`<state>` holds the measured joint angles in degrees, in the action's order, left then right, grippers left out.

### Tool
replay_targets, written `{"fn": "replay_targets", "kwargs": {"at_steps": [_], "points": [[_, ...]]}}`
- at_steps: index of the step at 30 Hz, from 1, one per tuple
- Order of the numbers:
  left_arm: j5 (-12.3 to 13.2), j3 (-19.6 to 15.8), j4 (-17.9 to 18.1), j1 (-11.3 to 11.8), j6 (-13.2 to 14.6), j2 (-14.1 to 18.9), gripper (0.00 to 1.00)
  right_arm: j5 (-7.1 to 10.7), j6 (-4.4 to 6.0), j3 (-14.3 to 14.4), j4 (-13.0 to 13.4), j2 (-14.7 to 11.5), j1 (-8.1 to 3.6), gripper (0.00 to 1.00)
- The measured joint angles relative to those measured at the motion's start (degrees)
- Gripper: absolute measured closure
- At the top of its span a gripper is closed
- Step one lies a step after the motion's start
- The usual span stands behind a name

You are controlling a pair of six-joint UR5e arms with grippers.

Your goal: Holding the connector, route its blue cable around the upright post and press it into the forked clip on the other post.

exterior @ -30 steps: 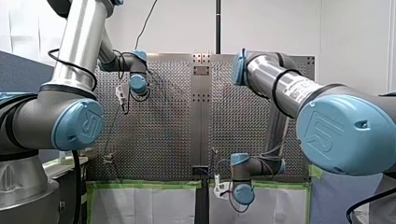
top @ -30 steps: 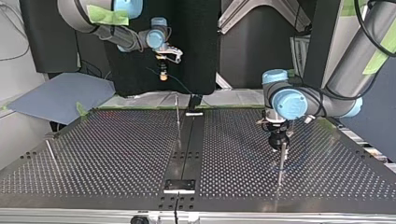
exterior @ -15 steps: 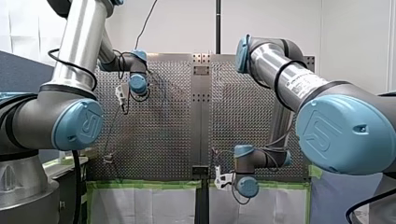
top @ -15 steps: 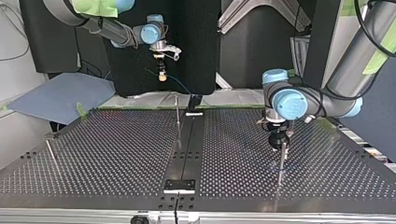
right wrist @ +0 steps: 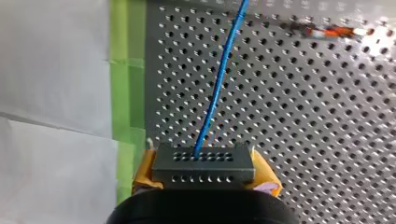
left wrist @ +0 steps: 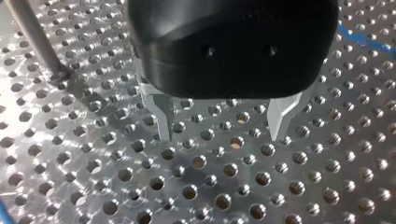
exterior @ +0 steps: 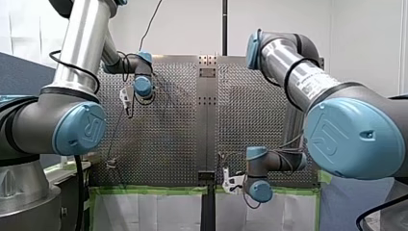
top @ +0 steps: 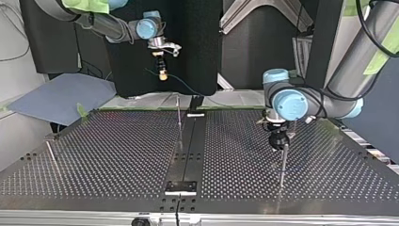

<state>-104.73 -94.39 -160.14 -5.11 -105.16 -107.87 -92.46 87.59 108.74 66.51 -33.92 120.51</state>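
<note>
Blue cable (right wrist: 219,84) from dark, prob. 2-row holed connector (right wrist: 204,163) | R gripper (right wrist: 204,176) pinches it | L gripper (left wrist: 220,133) spread

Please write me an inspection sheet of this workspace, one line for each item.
Surface: perforated metal table, green tape along one edge.
Job's things: dark connector with blue cable; an upright post; a second post; forked clip not discernible.
Clutter: small orange item on the table, too blurred to name.
Grippers: my left gripper open, empty, beside the second post; my right gripper shut on the connector, yellow pads, raised above the table.
Cables: blue cable leads from the connector over the table; far end out of view.
Surroundings: white sheets beyond the tape; black panel behind the arms.
</note>
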Motion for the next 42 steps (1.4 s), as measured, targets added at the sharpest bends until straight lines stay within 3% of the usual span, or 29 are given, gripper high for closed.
{"fn": "replay_targets", "kwargs": {"at_steps": [8,13,20,30,42], "points": [[-1.26,-0.46,-3.01,-1.55,-0.02,0.61,0.0,0.08,0.39,0.62,-0.14,-1.8,-1.53,1.0],[-3.94,-2.84,-4.36,-2.59,0.18,3.03,0.0,0.06,0.41,0.64,-0.33,-1.87,-2.57,1.0],[-5.2,-6.56,-4.5,-3.0,1.59,6.75,0.0,0.04,0.4,0.65,-1.0,-1.87,-3.71,1.0],[-7.63,-12.11,-8.85,-3.53,4.75,12.29,0.0,0.32,0.37,0.65,-1.6,-1.87,-4.33,1.0],[-11.29,-17.78,-13.88,-3.92,6.07,18.95,0.0,2.71,0.23,0.64,-1.21,-1.85,-4.43,1.0]]}}
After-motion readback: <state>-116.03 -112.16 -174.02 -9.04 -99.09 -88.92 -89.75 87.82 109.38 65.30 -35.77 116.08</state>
